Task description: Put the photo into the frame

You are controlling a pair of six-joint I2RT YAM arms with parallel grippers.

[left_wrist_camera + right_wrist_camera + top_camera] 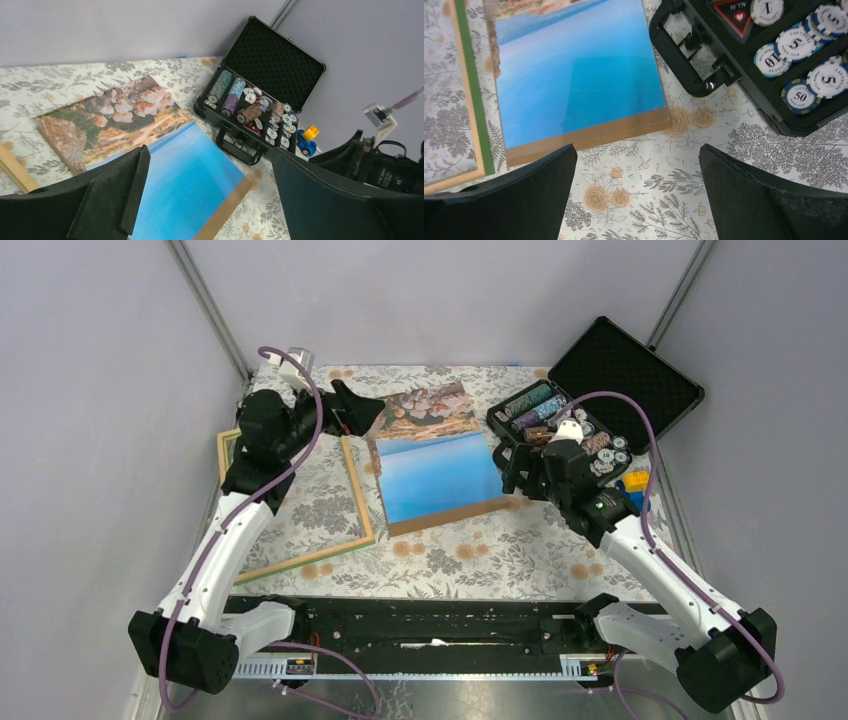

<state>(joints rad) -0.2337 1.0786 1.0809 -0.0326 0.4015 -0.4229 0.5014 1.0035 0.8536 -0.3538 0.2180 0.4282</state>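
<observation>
At the middle of the table (480,560), find the photo (440,455) lying face up on a brown backing panel (450,517), rocks toward 12 o'clock, sea toward 6. At the photo's 9 o'clock, see the frame (358,495) lying flat, just beside the panel. At 10 o'clock, note the left end effector (362,412), fingers spread wide, gripping nothing. At 3 o'clock, note the right end effector (517,472), likewise spread and empty, near an open black case of chips (625,370).
</observation>
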